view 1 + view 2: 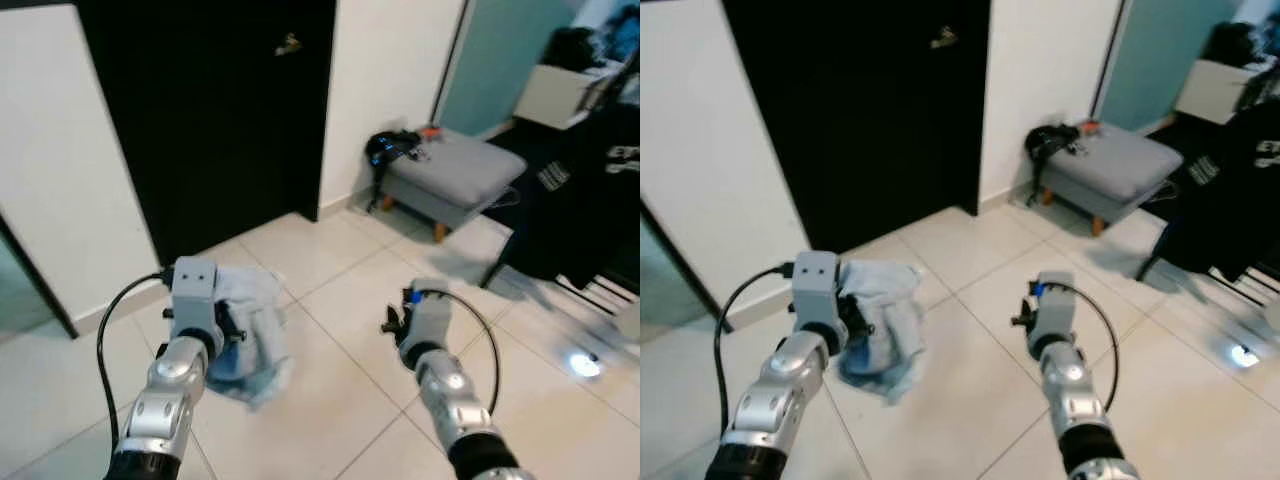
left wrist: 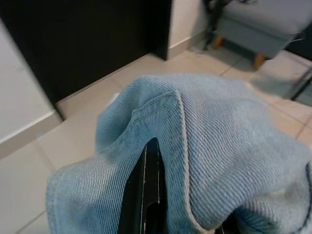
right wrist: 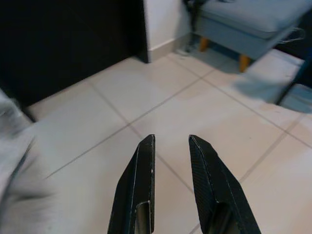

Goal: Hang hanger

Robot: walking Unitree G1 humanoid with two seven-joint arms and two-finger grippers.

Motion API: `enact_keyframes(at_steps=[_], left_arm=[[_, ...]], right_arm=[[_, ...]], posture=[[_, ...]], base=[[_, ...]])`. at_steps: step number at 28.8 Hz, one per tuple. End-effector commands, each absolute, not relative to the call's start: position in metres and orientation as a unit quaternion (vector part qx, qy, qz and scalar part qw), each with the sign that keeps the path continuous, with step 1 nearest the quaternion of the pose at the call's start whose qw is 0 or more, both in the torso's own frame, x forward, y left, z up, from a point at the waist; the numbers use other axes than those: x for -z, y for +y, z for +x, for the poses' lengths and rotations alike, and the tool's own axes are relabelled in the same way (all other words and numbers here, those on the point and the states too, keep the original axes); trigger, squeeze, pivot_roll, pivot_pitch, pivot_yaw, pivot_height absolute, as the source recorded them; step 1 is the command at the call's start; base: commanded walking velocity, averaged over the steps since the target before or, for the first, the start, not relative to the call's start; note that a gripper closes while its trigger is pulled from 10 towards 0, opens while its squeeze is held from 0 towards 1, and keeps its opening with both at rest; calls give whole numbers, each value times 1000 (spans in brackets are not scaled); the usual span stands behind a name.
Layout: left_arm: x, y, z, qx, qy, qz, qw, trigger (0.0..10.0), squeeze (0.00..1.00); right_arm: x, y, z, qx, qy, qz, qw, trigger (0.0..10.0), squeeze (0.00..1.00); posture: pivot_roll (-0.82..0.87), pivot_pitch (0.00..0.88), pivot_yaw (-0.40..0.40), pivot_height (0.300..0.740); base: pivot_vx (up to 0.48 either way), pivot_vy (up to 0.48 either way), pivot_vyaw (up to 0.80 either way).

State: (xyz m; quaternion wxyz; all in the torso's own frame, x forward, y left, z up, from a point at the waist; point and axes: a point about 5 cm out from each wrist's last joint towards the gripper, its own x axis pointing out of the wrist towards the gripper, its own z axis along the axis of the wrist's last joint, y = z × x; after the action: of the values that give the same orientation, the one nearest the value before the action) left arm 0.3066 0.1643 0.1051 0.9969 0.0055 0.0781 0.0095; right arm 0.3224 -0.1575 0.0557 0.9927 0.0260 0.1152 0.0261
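The left gripper (image 2: 146,195) has its fingers closed on a bunched blue denim cloth (image 2: 209,146), which wraps around them above the tile floor (image 1: 340,300). The right gripper (image 3: 170,146) holds nothing; its fingers are a little apart. A grey stool (image 1: 450,170) sits far ahead of them.

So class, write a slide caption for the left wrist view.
Left gripper shut on a light blue cloth, above a tiled floor.

Grey footstool (image 1: 455,172) beside a black door (image 1: 215,110), dark clothes (image 1: 590,190) hanging, pale tiled floor (image 1: 330,290)
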Motion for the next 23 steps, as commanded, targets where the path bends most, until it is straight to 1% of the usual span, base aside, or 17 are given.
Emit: enact_keyframes(at_steps=[1, 23], left_arm=[[-108, 166, 308, -11, 68, 10, 998, 10000, 0], [-109, 164, 312, -1, 64, 13, 998, 10000, 0]], right_arm=[[-52, -153, 320, -29, 119, 33, 992, 10000, 0], [-52, -154, 320, -23, 114, 34, 993, 10000, 0]], posture=[[59, 0, -15, 740], [52, 0, -5, 740]], base=[[334, 0, -800], [335, 0, -800]])
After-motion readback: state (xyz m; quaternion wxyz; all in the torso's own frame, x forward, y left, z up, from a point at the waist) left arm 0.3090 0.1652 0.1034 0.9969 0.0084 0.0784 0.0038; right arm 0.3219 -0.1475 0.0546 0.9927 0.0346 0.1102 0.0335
